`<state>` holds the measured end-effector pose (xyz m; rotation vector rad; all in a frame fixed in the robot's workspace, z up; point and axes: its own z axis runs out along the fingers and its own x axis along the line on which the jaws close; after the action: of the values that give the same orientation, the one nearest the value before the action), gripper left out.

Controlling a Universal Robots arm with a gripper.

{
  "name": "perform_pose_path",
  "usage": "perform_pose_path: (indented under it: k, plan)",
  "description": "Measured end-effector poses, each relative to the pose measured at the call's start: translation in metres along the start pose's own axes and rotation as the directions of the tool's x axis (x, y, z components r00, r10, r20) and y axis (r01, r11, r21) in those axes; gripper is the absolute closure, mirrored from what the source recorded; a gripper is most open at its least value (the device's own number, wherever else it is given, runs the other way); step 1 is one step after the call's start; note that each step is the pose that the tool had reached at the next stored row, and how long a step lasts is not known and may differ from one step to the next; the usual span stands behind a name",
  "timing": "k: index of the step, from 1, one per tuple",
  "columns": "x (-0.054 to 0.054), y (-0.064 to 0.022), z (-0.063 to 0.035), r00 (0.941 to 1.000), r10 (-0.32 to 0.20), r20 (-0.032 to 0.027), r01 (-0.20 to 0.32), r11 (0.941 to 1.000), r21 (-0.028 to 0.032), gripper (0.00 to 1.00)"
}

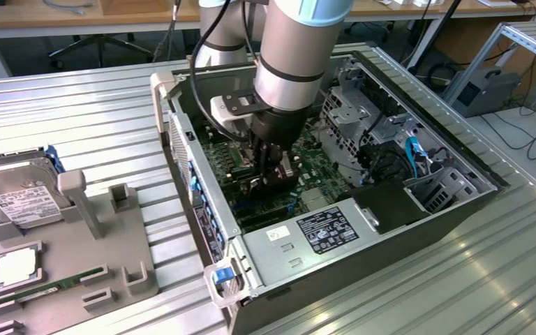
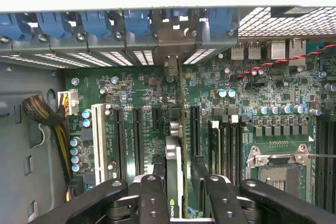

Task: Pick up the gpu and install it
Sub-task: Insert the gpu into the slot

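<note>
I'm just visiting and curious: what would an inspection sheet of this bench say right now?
Surface: ribbed metal table carrying an open computer case.
Job's things: gpu standing edge-on over the motherboard slots, between the gripper jaws.
Clutter: grey fixture with a hard drive and a RAM stick.
Grippers: jaws closed on the gpu, inside the case.
Cables: yellow-and-black bundle; blue cable.
Surroundings: wooden desk, floor cables.
</note>
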<state>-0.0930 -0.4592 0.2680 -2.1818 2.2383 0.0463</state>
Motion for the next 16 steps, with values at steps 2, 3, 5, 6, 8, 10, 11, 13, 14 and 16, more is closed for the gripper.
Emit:
perform_pose_path:
  k: [2, 3, 5, 6, 8, 10, 11, 13, 14, 16]
  plan:
    - [0.0, 0.0, 0.0, 1.0, 0.0, -0.0001, 0.0, 1.0, 0.0, 0.74]
    - [0.0, 0.0, 0.0, 1.0, 0.0, -0.0001, 0.0, 1.0, 0.0, 0.74]
    - [0.0, 0.0, 0.0, 1.0, 0.0, -0.0001, 0.0, 1.0, 0.0, 0.74]
    - [0.0, 0.0, 0.0, 1.0, 0.0, 0.0, 0.0, 1.0, 0.0, 0.74]
    - [0.0, 0.0, 0.0, 1.0, 0.0, 0.0, 0.0, 1.0, 0.0, 0.74]
    - [0.0, 0.0, 0.0, 1.0, 0.0, -0.0001, 0.0, 1.0, 0.0, 0.74]
    - [0.0, 0.0, 0.0002, 1.0, 0.0, -0.0001, 0.0, 1.0, 0.0, 0.74]
    - [0.0001, 0.0, 0.0014, 1.0, 0.0, -0.0008, 0.0, 1.0, -0.0004, 0.74]
    - [0.0002, 0.0, 0.0018, 1.0, 0.0, -0.0008, 0.0, 1.0, -0.0003, 0.74]
    - [0.0001, 0.0, 0.0022, 1.0, 0.0, -0.0002, 0.0, 1.0, 0.0, 0.74]
